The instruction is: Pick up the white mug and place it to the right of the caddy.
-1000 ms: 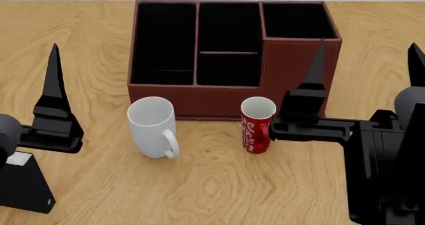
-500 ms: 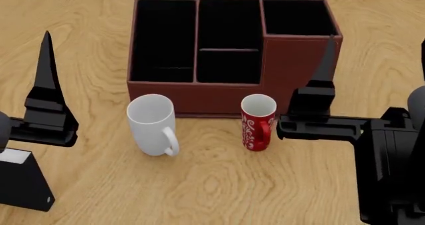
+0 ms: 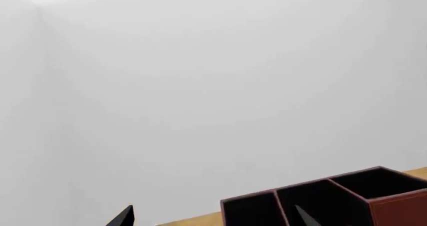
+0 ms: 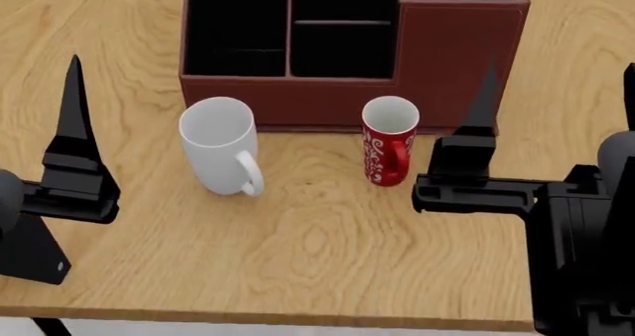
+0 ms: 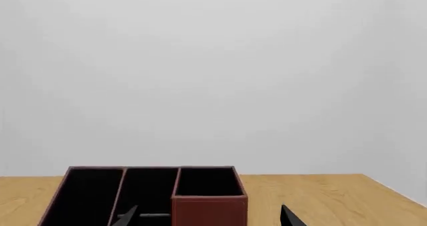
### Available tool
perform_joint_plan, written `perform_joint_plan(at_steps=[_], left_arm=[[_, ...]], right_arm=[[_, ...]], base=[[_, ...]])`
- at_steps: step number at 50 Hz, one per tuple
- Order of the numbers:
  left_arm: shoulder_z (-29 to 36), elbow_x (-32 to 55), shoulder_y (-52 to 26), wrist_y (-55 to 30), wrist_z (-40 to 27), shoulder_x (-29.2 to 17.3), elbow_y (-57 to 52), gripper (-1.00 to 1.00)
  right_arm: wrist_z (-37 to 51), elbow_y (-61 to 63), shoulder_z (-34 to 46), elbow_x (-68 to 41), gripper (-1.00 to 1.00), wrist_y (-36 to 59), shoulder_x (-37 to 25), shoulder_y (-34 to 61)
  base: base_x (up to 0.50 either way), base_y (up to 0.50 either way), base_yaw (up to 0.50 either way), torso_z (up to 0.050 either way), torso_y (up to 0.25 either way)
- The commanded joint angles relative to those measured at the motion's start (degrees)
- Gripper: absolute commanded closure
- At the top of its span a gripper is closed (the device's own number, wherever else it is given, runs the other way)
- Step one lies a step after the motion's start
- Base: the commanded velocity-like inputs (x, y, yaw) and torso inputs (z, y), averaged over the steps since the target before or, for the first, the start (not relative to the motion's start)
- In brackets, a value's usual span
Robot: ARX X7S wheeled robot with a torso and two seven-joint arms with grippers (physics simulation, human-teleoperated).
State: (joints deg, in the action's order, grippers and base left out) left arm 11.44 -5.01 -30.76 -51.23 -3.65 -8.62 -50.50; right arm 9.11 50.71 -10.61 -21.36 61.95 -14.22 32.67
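Here both sets of jaws stand apart, seemingly empty. The white mug [image 4: 218,146], centre-left before the caddy [image 4: 451,53], wants a level, square approach to its body.

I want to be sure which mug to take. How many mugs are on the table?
2. The white mug stands in front of the caddy, toward its left end. The red mug stands to its right, also before the caddy. None seems hidden.

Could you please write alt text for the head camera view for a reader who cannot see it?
A plain white ceramic mug and a slimmer red mug stand upright on a wooden table before a reddish-brown compartmented caddy. Black robot grippers flank them, left and right, holding nothing.
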Motion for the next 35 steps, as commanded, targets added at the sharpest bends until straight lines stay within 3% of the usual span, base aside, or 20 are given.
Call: perform_joint_plan(at_steps=[1,25,35], left_arm=[[-0.48,0.82,0.47,0.94,-0.34,-0.35,0.71,-1.00],[-0.36,2.06,1.45,3.05,-1.36,-0.89,1.75,-1.00],[-1.48,3.04,2.31,3.75,-1.71,-1.01,1.29,-1.00]], right_arm=[[0.39,-0.87,0.92,0.10,-1.00,-0.81,-0.20,-0.28],[0.86,-0.66,0.38,-0.88,-1.00,-1.08,-0.60,-0.67],[1.31,-0.07,-1.22,-1.91,-1.00,-1.32,0.17,-0.34]], base=[[0.00,0.00,0.00,0.000,-0.158],[0.00,0.00,0.00,0.000,-0.159],[0.00,0.00,0.00,0.000,-0.008]])
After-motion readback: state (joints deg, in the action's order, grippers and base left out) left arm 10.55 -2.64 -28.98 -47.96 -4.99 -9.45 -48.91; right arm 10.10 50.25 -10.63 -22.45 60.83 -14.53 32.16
